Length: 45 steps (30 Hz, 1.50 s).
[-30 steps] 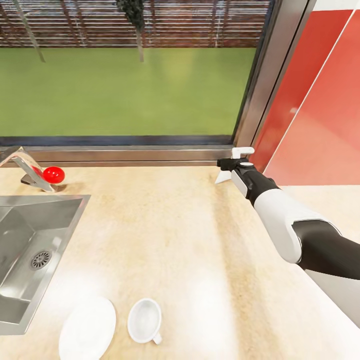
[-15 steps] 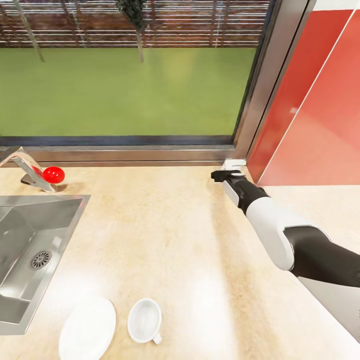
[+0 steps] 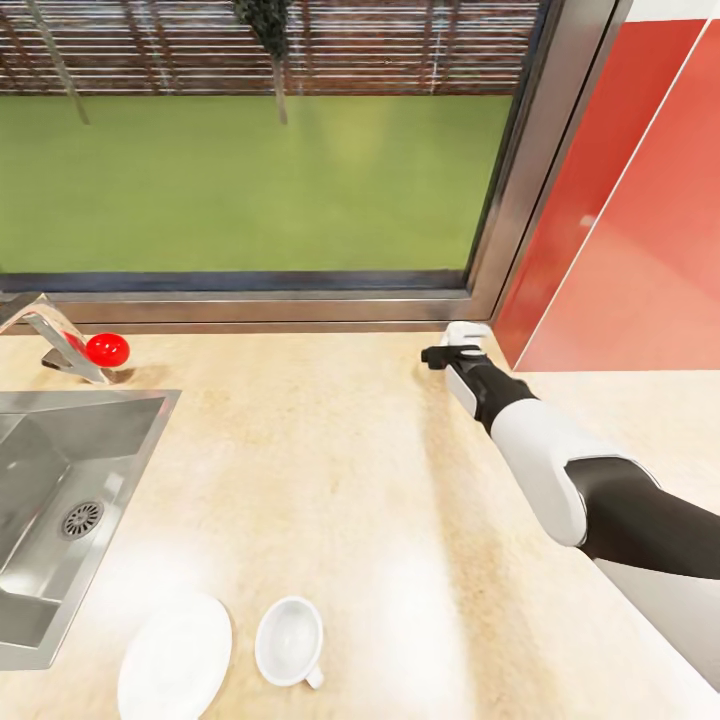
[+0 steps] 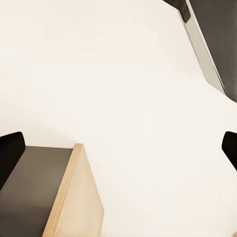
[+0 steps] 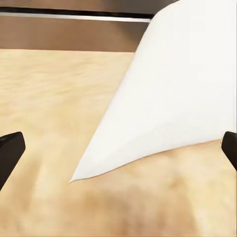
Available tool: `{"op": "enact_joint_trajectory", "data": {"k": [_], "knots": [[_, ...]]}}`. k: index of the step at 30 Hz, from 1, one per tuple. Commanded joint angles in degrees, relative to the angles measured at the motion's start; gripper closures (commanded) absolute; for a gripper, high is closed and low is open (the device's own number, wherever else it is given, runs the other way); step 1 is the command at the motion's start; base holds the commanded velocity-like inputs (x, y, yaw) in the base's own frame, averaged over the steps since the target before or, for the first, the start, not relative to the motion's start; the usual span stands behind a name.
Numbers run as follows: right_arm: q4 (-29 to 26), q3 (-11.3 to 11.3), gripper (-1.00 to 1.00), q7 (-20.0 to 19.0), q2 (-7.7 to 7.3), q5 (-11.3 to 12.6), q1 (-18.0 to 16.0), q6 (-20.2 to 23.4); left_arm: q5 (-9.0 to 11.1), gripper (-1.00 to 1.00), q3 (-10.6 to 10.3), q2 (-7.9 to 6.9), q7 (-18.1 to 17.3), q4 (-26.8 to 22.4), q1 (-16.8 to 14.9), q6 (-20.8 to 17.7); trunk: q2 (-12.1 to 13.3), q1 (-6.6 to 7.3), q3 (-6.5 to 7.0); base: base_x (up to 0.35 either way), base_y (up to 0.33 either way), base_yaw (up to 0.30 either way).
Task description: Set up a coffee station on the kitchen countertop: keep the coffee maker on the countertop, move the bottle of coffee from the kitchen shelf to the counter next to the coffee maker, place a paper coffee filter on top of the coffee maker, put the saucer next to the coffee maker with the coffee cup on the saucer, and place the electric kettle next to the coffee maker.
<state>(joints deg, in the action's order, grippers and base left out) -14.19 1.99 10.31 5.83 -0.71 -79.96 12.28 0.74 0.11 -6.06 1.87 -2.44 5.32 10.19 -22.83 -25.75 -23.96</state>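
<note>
Basically R gripper (image 3: 452,345) at far counter edge by window frame (image 3: 300,305), jaws wide apart, nothing held; paper coffee filter (image 5: 173,94) lies between them on kitchen countertop (image 3: 350,470). Risk: thin paper could slide or crumple on closing. Saucer (image 3: 175,655), coffee cup (image 3: 290,640) near, apart; sink (image 3: 60,500) left. L gripper jaws spread, empty.

We see a white paper filter (image 5: 173,98) lying on the light wood tabletop (image 5: 54,118), its pointed tip toward us. Our right gripper (image 5: 118,148) has its two dark fingertips (image 5: 10,150) spread wide apart at either edge, the filter between them and untouched. A dark window frame (image 5: 64,29) runs behind.
</note>
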Motion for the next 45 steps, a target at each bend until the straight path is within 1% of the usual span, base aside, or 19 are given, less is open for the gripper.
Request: {"op": "enact_joint_trajectory", "data": {"k": [1, 3, 4, 5, 9, 12, 16, 45], "knots": [[-0.42, 0.21, -1.0, 0.23, 0.0, -0.07, -0.02, 0.74, 0.07, -1.0, -0.02, 0.0, 0.1, -0.1, 0.04, 0.08, -0.09, -0.03, -0.08, 0.0, 0.0, 0.0], [-1.06, 0.25, -1.0, 0.23, -0.02, -0.08, -0.02, 1.39, 0.05, -1.0, -0.02, 0.0, 0.08, -0.1, 0.05, 0.05, -0.09, -0.03, -0.08, 0.0, 0.0, 0.0], [-17.1, 0.23, -1.0, 0.23, -0.02, -0.08, -0.02, 12.18, 0.05, -1.0, -0.02, 0.0, 0.12, -0.1, 0.05, 0.03, -0.09, -0.03, -0.08, 0.0, 0.0, 0.0], [-17.62, 0.22, -1.0, 0.23, -0.03, -0.08, -0.02, 12.89, 0.05, -1.0, -0.02, 0.0, 0.11, -0.1, 0.05, 0.02, -0.09, -0.03, -0.08, 0.0, 0.0, 0.0], [-17.89, 0.21, -1.0, 0.29, -0.21, -0.13, -0.02, 13.26, -0.02, -1.0, -0.02, 0.0, 0.11, -0.1, 0.05, 0.01, -0.09, -0.03, -0.08, 0.0, 0.0, 0.0], [-18.15, 0.21, -1.0, 0.38, -0.84, -0.16, -0.02, 13.33, 0.03, -1.0, 0.08, 0.0, 0.14, -0.01, 0.05, -0.06, -0.09, -0.03, -0.08, 0.0, 0.0, 0.0], [-20.36, 0.21, -1.0, 0.39, -1.13, -0.21, -0.02, 13.38, 0.05, -1.0, 0.29, 0.0, 0.15, 0.06, 0.06, -0.04, -0.09, -0.03, -0.08, 0.027, 0.0, 0.0], [-21.05, 0.42, -1.0, 0.0, -0.82, 0.18, -0.02, 12.95, 0.3, -1.0, 0.42, 0.22, 0.33, 0.69, 0.13, -0.88, -0.09, -0.03, -0.08, 0.033, -0.017, 0.0]]}}
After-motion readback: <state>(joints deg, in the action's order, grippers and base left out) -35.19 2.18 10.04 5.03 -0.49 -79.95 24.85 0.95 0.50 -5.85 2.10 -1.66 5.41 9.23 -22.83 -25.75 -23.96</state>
